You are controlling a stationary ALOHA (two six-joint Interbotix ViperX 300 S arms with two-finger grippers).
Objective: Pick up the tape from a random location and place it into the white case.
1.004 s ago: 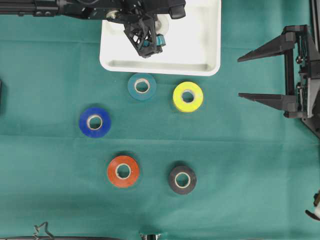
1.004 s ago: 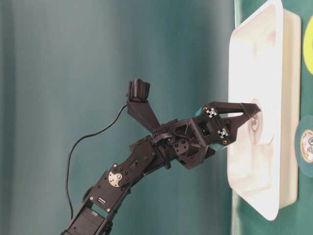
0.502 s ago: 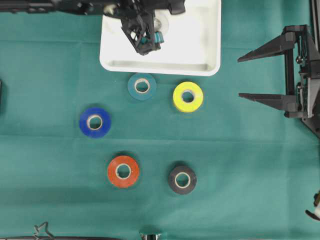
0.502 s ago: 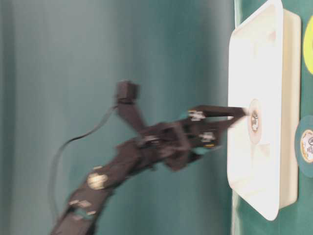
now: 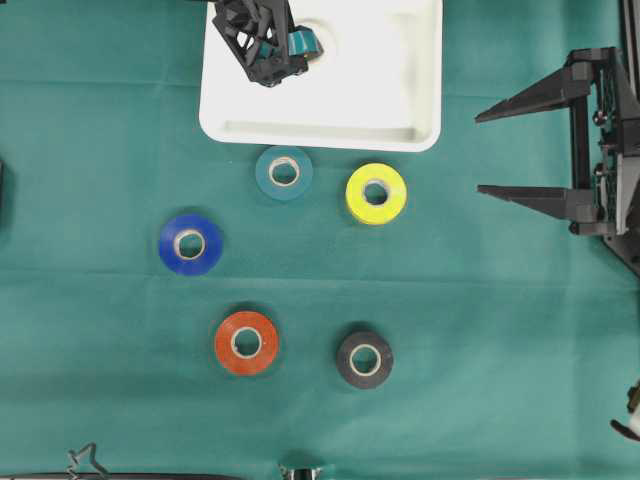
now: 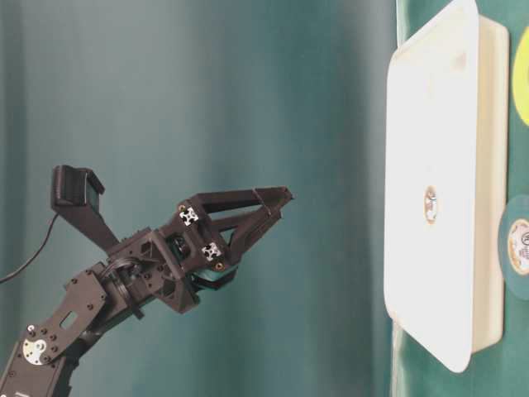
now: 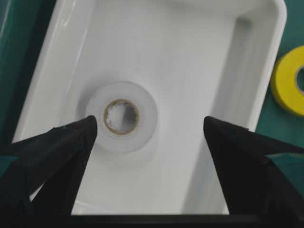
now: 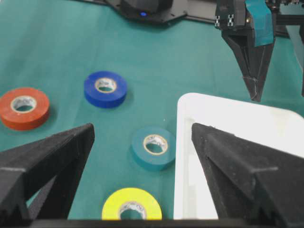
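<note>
**White tape lies in the case, left hand clear above it**

The left hand [image 6: 277, 203] hangs above the white case [image 5: 420, 100], fingers spread apart and holding nothing. Directly below, between its fingertips in the wrist view, the white tape [image 7: 122, 117] lies flat on the case floor. Farther off, the right hand [image 5: 490, 152] sits wide apart over the green counter [image 5: 480, 330], past the yellow tape [image 5: 376, 193].

1. The left gripper [image 6: 277, 203] has let go of the white tape roll [image 7: 122, 117] and pulled up and away from it.
2. Its fingers now stand spread, nothing between them.
3. The roll lies flat in the white case [image 7: 209, 61], below and ahead of the fingertips, well apart from them.
</note>
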